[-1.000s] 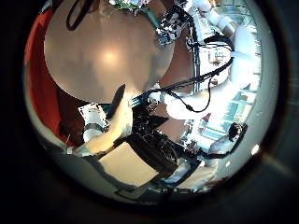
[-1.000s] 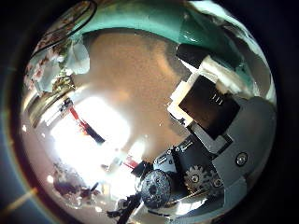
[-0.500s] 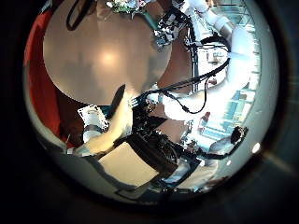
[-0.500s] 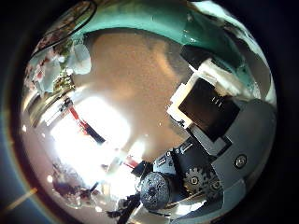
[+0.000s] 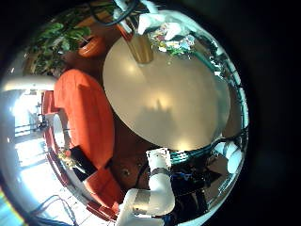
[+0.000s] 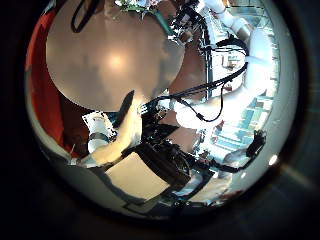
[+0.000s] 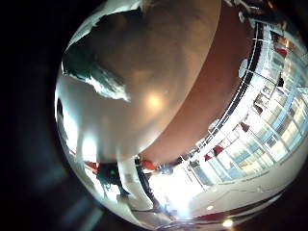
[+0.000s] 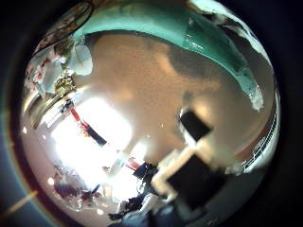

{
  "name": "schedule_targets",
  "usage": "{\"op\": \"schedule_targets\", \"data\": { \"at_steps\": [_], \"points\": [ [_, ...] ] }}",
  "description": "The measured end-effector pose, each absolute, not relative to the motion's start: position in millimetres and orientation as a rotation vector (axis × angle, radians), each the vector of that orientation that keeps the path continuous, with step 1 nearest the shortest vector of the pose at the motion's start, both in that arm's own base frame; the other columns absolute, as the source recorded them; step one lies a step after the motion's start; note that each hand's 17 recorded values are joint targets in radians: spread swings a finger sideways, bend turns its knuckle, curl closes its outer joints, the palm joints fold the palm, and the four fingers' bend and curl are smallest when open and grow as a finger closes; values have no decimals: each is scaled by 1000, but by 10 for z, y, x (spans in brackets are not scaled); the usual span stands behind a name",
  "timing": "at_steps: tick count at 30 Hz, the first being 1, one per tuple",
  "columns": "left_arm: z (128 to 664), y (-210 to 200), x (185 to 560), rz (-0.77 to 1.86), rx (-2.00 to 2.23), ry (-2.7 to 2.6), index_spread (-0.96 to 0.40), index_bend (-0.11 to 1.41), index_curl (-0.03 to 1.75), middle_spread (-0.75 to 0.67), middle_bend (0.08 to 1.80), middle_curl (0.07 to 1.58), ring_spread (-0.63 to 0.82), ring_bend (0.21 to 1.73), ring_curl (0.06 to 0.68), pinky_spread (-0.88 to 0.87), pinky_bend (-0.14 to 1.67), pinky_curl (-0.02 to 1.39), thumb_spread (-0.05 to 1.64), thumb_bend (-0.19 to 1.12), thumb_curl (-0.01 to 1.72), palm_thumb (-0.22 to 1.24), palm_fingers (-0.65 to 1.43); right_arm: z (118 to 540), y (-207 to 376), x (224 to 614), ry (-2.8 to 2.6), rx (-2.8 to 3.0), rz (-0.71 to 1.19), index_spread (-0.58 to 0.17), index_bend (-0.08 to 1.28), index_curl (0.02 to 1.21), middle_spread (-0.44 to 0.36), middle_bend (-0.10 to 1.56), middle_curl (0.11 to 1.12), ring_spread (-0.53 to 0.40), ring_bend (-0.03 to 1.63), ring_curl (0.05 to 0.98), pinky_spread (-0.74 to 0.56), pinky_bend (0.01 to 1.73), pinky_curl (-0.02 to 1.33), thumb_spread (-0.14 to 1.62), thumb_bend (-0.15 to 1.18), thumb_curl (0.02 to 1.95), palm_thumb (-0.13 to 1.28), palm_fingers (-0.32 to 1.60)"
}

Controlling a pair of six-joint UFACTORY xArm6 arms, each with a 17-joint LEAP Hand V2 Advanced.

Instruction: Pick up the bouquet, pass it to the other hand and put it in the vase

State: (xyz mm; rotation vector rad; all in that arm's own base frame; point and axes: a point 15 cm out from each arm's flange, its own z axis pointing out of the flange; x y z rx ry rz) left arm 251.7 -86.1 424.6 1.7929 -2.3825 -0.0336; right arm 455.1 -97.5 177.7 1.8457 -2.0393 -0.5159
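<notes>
The bouquet (image 5: 171,38) lies on the round table (image 5: 169,104) beside the upright vase (image 5: 141,49). My right hand (image 5: 139,13) hangs just over them at the table's far edge; the left thumb side view also shows the right hand (image 6: 185,24) next to the flowers (image 6: 140,8). From the right palm, the bouquet's long stem wrap (image 8: 180,28) runs close by, with the blossoms (image 8: 59,59) at one end. The right hand's fingers (image 8: 194,170) stand apart from the stem and grip nothing. My left hand (image 6: 118,125) hovers high above the table, fingers relaxed and empty.
A curved sofa (image 5: 83,105) wraps round one side of the table. Potted plants (image 5: 66,36) stand behind the vase. The right arm (image 6: 240,60) reaches over the table edge. Windows and railing (image 7: 260,106) lie beyond.
In the right thumb side view the hand's thumb has swung down and in, closer to the camera, baring more of the stem wrap. The left hand's view has hardly shifted.
</notes>
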Motion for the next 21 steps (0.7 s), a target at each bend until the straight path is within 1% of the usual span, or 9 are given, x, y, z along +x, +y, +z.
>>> {"op": "schedule_targets", "data": {
  "at_steps": [1, 3, 7, 11, 14, 16, 18, 21],
  "points": [
    [4237, -866, 2513, -34, 1791, -2381, -35, 197, 436, 313, 186, 316, 514, 424, 188, 494, 184, 269, 1123, -21, 350, 416, 235, 1777, -975, 4551, -2039, 1846, -516, -347, 404, 550, -33, 670, 512, -11, 980, 496, 110, 977, 574, 1085, -53, 629, 582, -145],
    [4220, -867, 2509, -37, 1788, -2379, -35, 197, 436, 314, 186, 316, 514, 424, 188, 494, 184, 269, 1123, -21, 350, 416, 235, 1777, -975, 4551, -2039, 1846, -516, -344, 336, 504, 12, 587, 470, 64, 880, 442, 225, 908, 526, 1084, -49, 584, 541, -146],
    [4214, -862, 2511, -39, 1787, -2377, -35, 197, 436, 314, 186, 316, 515, 424, 189, 494, 184, 269, 1123, -21, 350, 416, 235, 1777, -975, 4551, -2039, 1846, -516, -332, 246, 448, 61, 478, 414, 152, 757, 375, 357, 798, 455, 1083, -40, 515, 497, -68],
    [4229, -856, 2511, -39, 1793, -2376, -35, 197, 436, 314, 186, 316, 515, 423, 189, 494, 184, 269, 1123, -21, 350, 416, 235, 1777, -975, 4551, -2039, 1846, -516, -329, 200, 417, 87, 413, 382, 191, 679, 333, 416, 720, 405, 1081, -32, 467, 472, -15],
    [4230, -858, 2509, -38, 1795, -2373, -35, 198, 437, 315, 187, 316, 516, 424, 189, 490, 182, 268, 1123, -21, 350, 416, 234, 1777, -975, 4551, -2039, 1846, -516, -350, 199, 403, 43, 400, 371, 203, 630, 306, 441, 670, 372, 1083, -19, 449, 490, 57],
    [4232, -864, 2502, -38, 1800, -2368, -35, 198, 437, 315, 187, 316, 516, 424, 190, 489, 182, 267, 1123, -21, 350, 416, 234, 1777, -975, 4551, -2039, 1846, -516, -367, 201, 398, 32, 399, 367, 205, 607, 289, 456, 639, 352, 1086, -17, 440, 510, 110],
    [4251, -886, 2485, -26, 1801, -2366, -35, 198, 437, 313, 185, 317, 516, 424, 190, 488, 183, 267, 1123, -21, 350, 416, 233, 1777, -975, 4551, -2039, 1846, -516, -368, 193, 395, 25, 385, 362, 207, 591, 282, 465, 619, 342, 1083, -14, 437, 535, 124],
    [4271, -893, 2448, -12, 1806, -2364, -35, 198, 437, 313, 185, 317, 516, 424, 190, 487, 183, 267, 1123, -21, 350, 416, 233, 1777, -975, 4551, -2039, 1846, -516, -353, 180, 388, 40, 356, 354, 218, 566, 274, 470, 586, 329, 1086, -20, 428, 549, 105]
  ]
}}
